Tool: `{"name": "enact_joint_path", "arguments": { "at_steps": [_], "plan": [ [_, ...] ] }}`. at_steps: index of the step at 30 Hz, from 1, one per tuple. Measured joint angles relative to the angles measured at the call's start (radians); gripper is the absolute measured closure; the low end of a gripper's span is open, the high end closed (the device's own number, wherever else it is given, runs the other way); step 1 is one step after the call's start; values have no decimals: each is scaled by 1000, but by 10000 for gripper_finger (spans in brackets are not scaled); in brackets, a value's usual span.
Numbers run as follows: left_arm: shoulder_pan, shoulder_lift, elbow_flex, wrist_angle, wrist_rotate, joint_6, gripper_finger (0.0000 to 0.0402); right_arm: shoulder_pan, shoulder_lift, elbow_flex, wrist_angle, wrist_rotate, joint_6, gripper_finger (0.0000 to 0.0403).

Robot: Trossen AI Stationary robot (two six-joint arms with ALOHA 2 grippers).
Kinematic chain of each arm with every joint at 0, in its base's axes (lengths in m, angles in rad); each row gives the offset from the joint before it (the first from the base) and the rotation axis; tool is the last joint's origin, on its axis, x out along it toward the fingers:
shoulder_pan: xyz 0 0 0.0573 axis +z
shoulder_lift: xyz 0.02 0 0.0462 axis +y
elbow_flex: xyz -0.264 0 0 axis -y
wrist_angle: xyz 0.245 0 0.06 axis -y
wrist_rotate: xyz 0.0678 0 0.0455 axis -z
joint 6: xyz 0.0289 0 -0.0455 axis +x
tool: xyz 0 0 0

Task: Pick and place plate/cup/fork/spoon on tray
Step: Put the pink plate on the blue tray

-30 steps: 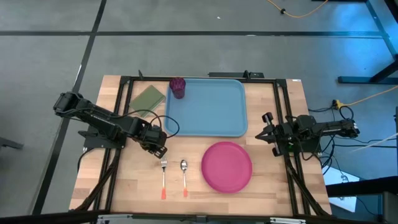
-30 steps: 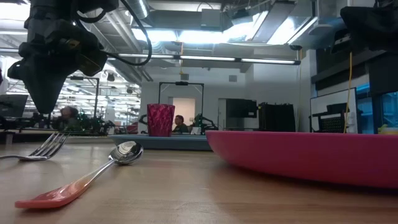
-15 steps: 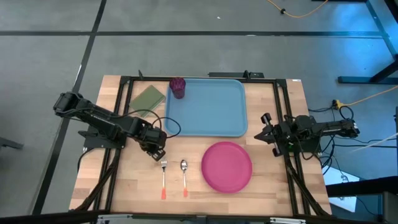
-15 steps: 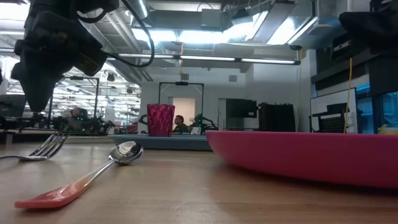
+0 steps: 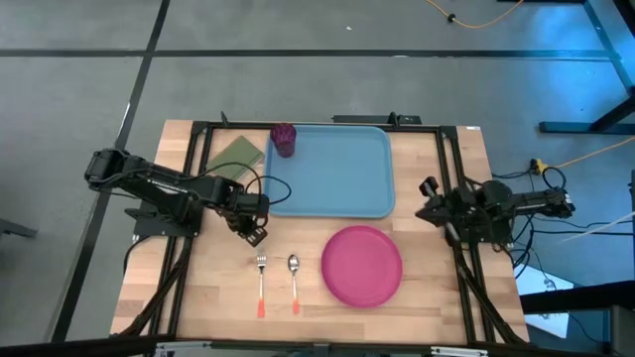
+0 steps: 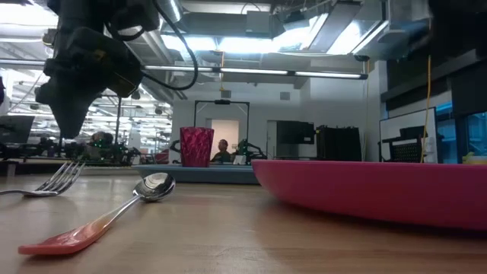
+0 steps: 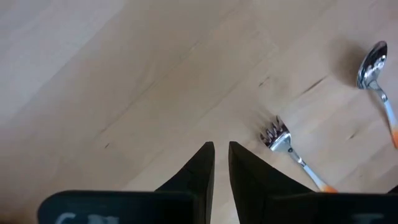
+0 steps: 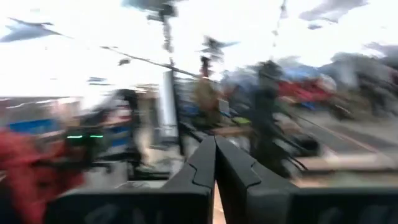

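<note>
The pink plate [image 5: 362, 265] lies on the table near the front, right of the spoon [image 5: 294, 281] and the fork [image 5: 261, 283], which lie side by side with their orange handles toward the near edge. The dark red cup [image 5: 284, 139] stands at the far left corner of the light blue tray [image 5: 332, 174]. My left gripper [image 5: 256, 236] hangs above the table just beyond the fork's tines [image 7: 277, 134], pointing down, shut but for a thin slit and empty. My right gripper [image 5: 425, 203] is shut and empty at the table's right side, right of the tray.
An olive-green pad [image 5: 236, 156] lies left of the tray at the back. Black frame rails run along the table's left, right and far sides. Bare wood shows between the tray and the cutlery. The low view shows the plate's rim [image 6: 380, 190] close up.
My left gripper has shifted slightly toward the tray, still above the fork's tines. My right gripper has turned about at the table's right side; its wrist view is blurred by motion. The tableware has kept still.
</note>
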Motion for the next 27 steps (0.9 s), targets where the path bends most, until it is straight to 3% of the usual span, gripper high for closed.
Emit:
{"name": "enact_joint_path", "arguments": {
  "at_steps": [4, 7, 12, 18, 23, 27],
  "plan": [
    [-10, 0, 0, 0, 0, 24, 360, 33, 116, 119, -7, -35, -123, 389],
    [-21, 0, 0, 0, -20, 24, 360, 51, 257, 243, -110, -24, -164, 389],
    [-30, 0, 0, 0, -63, 26, 360, 71, 525, 490, -600, 155, 66, 389],
    [-27, 0, 0, 0, -109, 27, 360, 98, 808, 813, -1183, 92, 311, 389],
    [-22, 0, 0, 0, -125, 24, 360, 124, 974, 1016, -1439, 92, 311, 389],
    [-22, 0, 0, 0, -165, 23, 360, 138, 1042, 1058, -1427, 189, 312, 389]
  ]
}}
